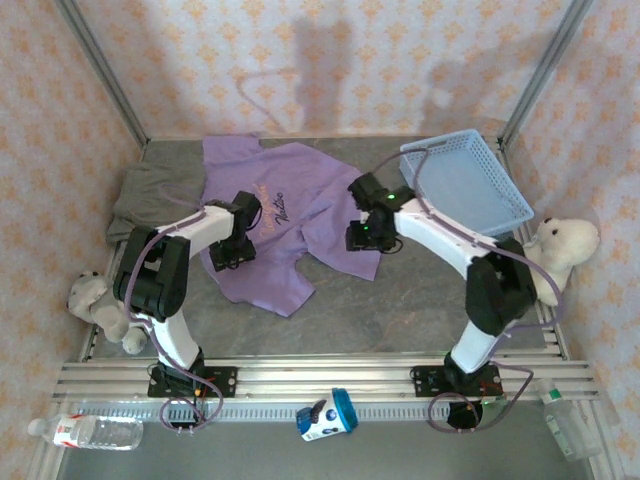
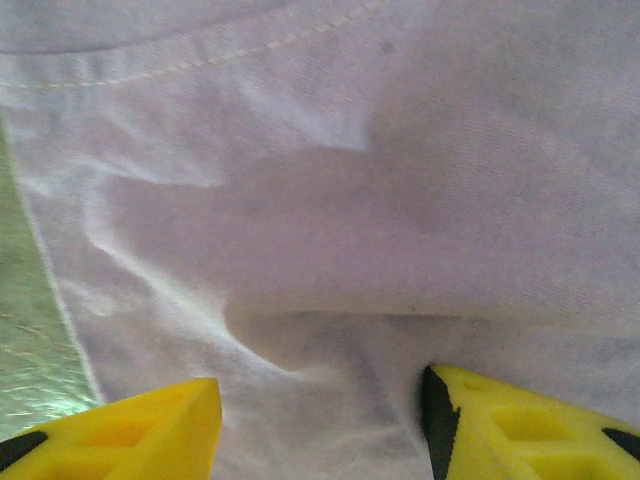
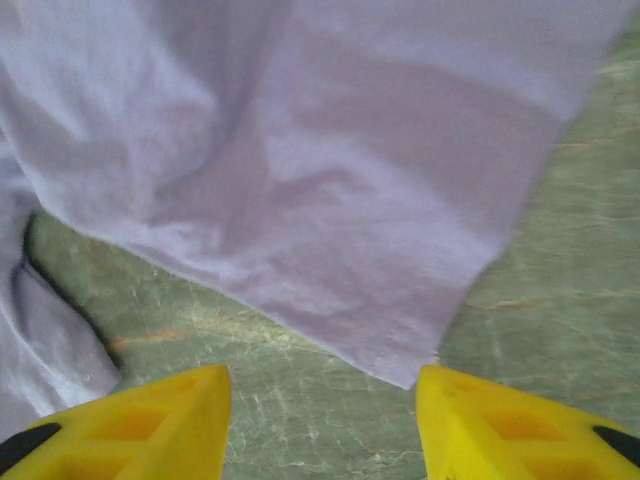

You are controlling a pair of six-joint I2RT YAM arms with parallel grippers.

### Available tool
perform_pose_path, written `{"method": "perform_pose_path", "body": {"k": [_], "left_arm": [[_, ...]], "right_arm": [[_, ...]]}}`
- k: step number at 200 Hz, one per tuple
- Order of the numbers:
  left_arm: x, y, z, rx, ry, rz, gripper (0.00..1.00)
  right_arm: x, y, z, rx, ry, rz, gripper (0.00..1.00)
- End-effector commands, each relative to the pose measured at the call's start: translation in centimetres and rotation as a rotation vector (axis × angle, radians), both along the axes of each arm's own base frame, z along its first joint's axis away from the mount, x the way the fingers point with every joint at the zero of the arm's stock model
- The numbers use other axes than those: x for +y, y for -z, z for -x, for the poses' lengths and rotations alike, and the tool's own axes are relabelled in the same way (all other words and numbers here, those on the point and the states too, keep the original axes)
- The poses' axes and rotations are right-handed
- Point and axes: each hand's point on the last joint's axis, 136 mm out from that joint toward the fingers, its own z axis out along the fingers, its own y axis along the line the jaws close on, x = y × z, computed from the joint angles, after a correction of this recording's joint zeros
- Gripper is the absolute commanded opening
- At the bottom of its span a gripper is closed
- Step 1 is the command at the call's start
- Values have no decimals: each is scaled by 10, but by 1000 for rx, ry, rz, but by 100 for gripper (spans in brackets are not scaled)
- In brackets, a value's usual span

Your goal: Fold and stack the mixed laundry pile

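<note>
From above, the lavender T-shirt (image 1: pixel 290 215) lies spread on the grey worktop (image 1: pixel 400 300), just beside the grey-olive garment (image 1: pixel 150 195) folded in the far-left corner. The left gripper (image 1: pixel 232 252) and right gripper (image 1: pixel 360 238) sit low over the shirt.

Left wrist: jaws spread, 2 yellow fingers (image 2: pixel 150 420) astride rumpled purple cloth, pinching nothing.

Right wrist: jaws spread, a shirt corner lying loose on the worktop ahead.

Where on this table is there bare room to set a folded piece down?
Bare table lies at near centre, bordered by the purple T-shirt, the right arm and the front rail. Crowded: grey garment far left, basket far right.
</note>
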Motion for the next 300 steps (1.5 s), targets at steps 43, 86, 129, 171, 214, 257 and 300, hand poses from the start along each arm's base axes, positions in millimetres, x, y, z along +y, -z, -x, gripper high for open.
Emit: {"method": "perform_pose_path", "body": {"k": [43, 86, 129, 171, 214, 257, 300], "left_arm": [[15, -42, -5, 7, 88, -69, 67], [-3, -75, 9, -55, 89, 63, 75], [-31, -66, 52, -72, 43, 216, 76], [-66, -34, 90, -49, 59, 237, 77], [-60, -2, 92, -59, 0, 174, 68], [-43, 8, 69, -89, -5, 21, 47], [-42, -27, 48, -99, 108, -42, 2]], "right_arm": [[-11, 58, 24, 123, 182, -70, 47], [-8, 92, 33, 151, 190, -5, 45], [-30, 105, 26, 131, 213, 143, 3], [-94, 71, 18, 43, 229, 309, 0], [-96, 62, 23, 42, 197, 229, 0], [-86, 72, 26, 68, 216, 171, 0], [-92, 59, 25, 44, 195, 201, 0]]}}
